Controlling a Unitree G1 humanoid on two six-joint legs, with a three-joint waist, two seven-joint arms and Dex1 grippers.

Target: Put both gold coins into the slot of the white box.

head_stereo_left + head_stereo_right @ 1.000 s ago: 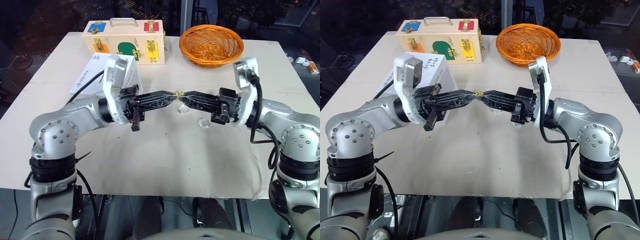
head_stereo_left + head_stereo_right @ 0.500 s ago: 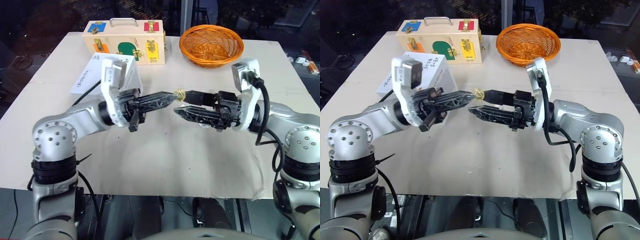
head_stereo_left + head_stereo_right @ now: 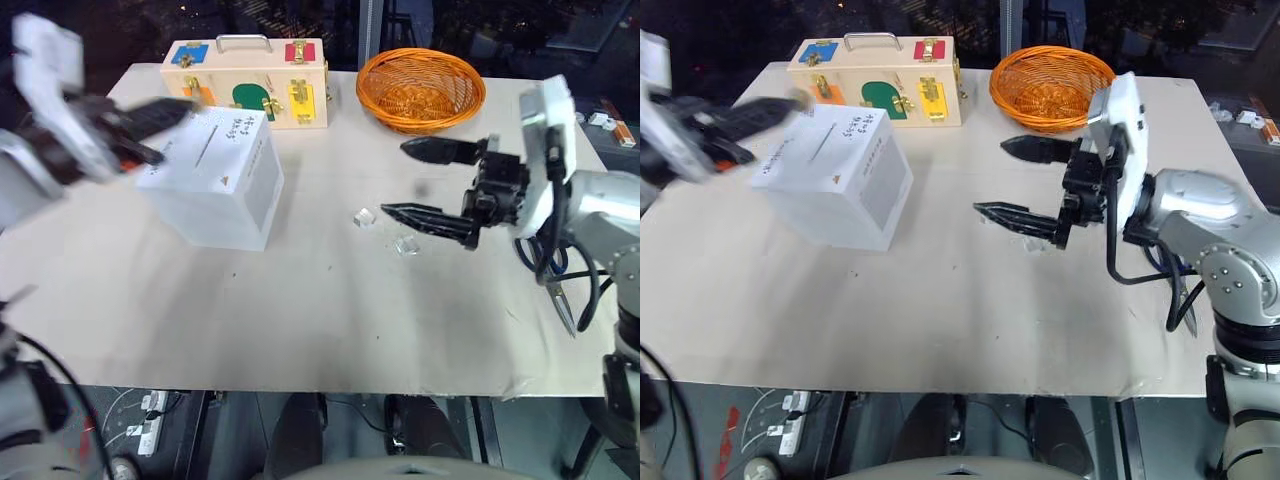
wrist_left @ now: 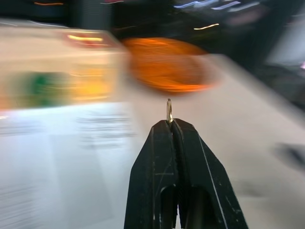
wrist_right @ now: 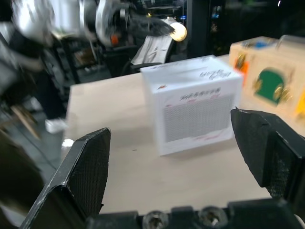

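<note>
The white box (image 3: pixel 215 180) stands on the table's left part, its handwritten face up, with the dark slot (image 3: pixel 206 147) in it. My left gripper (image 3: pixel 180 106), blurred, hovers level by the box's far left top edge, shut on a gold coin (image 4: pixel 168 109) that sticks out edge-on past its tips. The right wrist view shows that coin (image 5: pixel 178 31) as a round gold disc above and behind the box (image 5: pixel 195 102). My right gripper (image 3: pixel 393 180) is open over the table's middle right, pointing left, holding nothing. Two tiny clear pieces (image 3: pixel 364 217) (image 3: pixel 405 245) lie on the table under it.
A wooden case with coloured latches (image 3: pixel 245 68) stands at the back behind the white box. An orange wicker basket (image 3: pixel 422 88) sits at the back right. Bare table (image 3: pixel 300 310) stretches in front of the box and the grippers.
The grippers met tip to tip with the coin between them. The right gripper opened, rolled and drew back right. The left gripper carried the coin left and up to the box.
</note>
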